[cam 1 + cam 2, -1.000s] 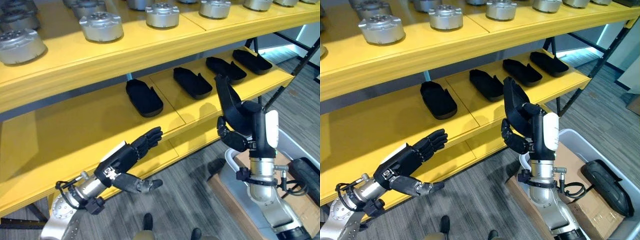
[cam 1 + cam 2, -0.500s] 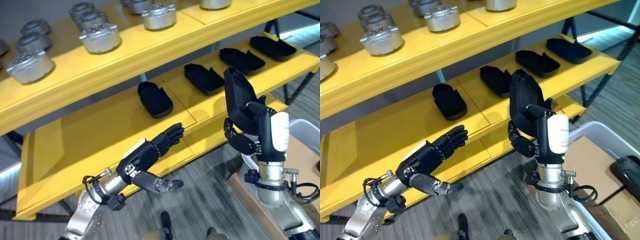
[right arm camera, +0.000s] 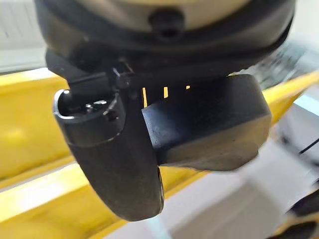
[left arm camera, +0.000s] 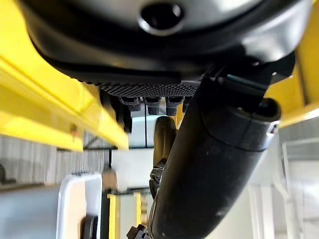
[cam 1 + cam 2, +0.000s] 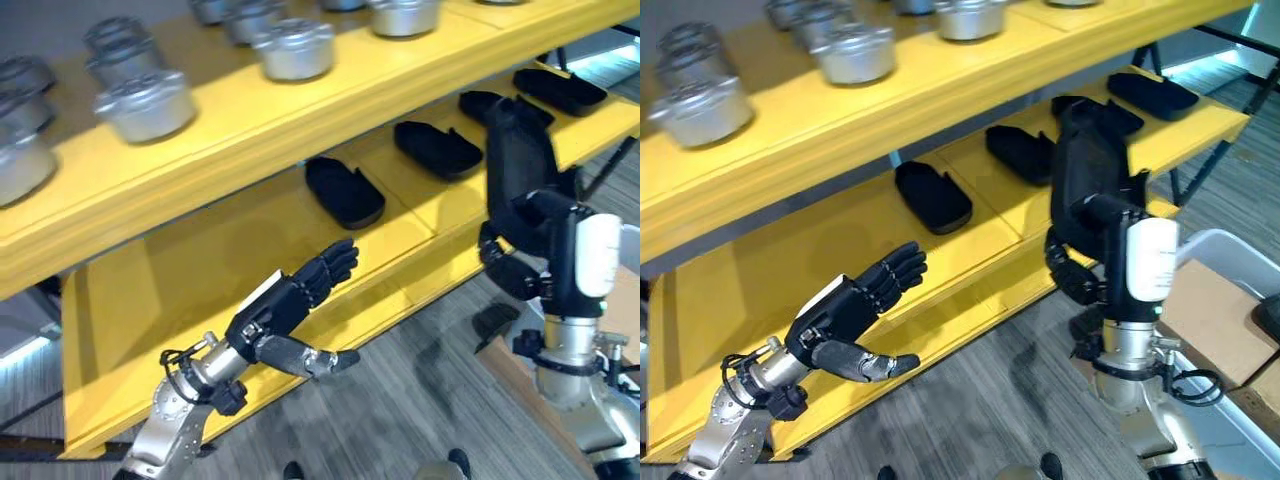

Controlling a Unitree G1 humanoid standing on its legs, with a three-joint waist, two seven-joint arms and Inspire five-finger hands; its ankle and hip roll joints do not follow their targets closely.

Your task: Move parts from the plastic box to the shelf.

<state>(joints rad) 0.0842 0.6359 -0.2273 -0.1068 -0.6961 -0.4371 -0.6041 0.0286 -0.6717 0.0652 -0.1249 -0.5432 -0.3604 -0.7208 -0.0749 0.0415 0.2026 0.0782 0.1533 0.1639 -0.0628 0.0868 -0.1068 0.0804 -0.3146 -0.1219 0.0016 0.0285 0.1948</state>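
— Holding a black part [image 5: 1088, 170] upright, the right hand [image 5: 1080, 270] is standing in front of the lower shelf [image 5: 250, 250], its fingers [image 3: 199, 89] and thumb [image 3: 119, 164] clenched round it. Are you seeing that too?

— Yes. In the right wrist view the part is sitting pinched between the thumb and the fingers, with the yellow shelf behind it.

— What is the left hand [image 5: 285, 310] doing?

— Hanging over the near edge of the lower shelf, left of the right hand. Its fingers [image 5: 330, 270] are lying straight and released, pointing toward the far right, thumb [image 5: 310, 357] sticking out to the right. It is grasping nothing.

— Where are the other parts lying?

— Flat on the lower shelf in a row: one part [image 5: 345, 192] at the left end, a second [image 5: 437, 150] to its right, a third [image 5: 480, 102] partly hidden behind the held part, and a fourth [image 5: 560, 90] at the far right.

— And the upper shelf [image 5: 300, 110]?

— Silver round pieces [image 5: 147, 103] are standing along it, another [image 5: 293, 48] further right.

— The box?

— A pale box [image 5: 1230, 260] is showing at the right edge, near the right arm, with brown cardboard [image 5: 1215, 320] inside it.
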